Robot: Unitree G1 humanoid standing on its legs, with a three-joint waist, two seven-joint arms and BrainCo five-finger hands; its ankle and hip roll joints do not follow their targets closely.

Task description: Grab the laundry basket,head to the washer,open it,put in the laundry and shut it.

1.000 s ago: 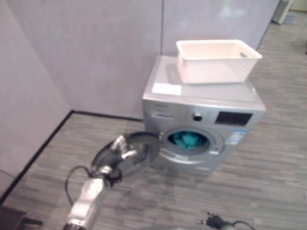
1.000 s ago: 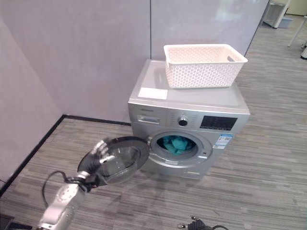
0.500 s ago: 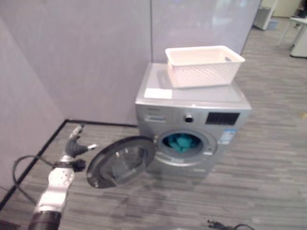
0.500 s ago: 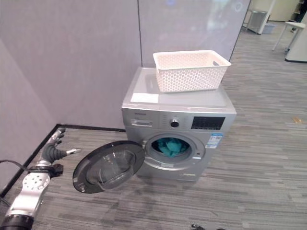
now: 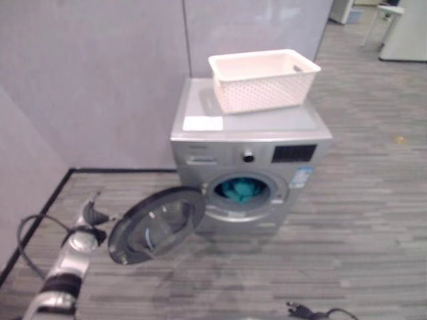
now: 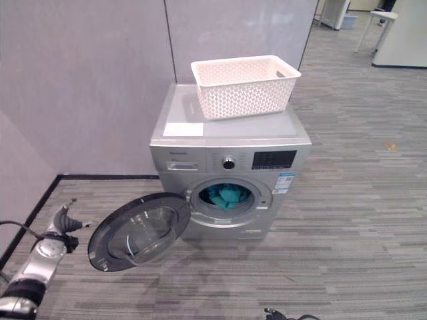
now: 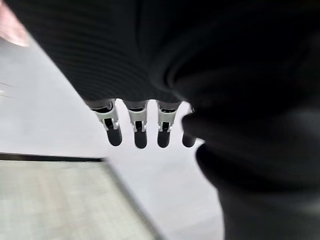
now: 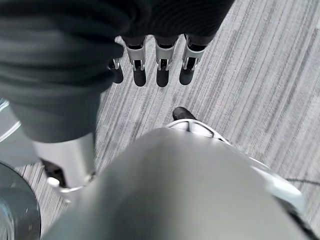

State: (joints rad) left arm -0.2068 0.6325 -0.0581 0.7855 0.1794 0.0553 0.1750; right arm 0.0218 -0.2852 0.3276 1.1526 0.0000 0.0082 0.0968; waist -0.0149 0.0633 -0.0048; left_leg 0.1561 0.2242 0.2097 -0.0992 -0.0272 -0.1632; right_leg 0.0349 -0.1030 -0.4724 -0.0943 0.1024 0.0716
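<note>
Your washer (image 6: 230,157) stands against the grey wall (image 6: 87,73) with its round door (image 6: 137,230) swung wide open to the robot's left, the glass side facing up and out over the floor (image 6: 347,220). Inside the drum you can see teal laundry (image 6: 223,195), sitting low in the opening. The white basket (image 6: 243,85) rests on the washer's top, toward the back right corner, and a white sheet (image 6: 183,129) lies flat near the front left corner of that top.

Your left hand (image 6: 61,223) is out to the left of the open door, near its rim but apart from it, touching nothing. In its wrist view the fingers (image 7: 139,131) hang straight and side by side, relaxed, with only wall and floor past them.

Your right hand (image 8: 157,62) shows in its own wrist view, pointed down at the floor, fingers straight and loose, holding nothing.
</note>
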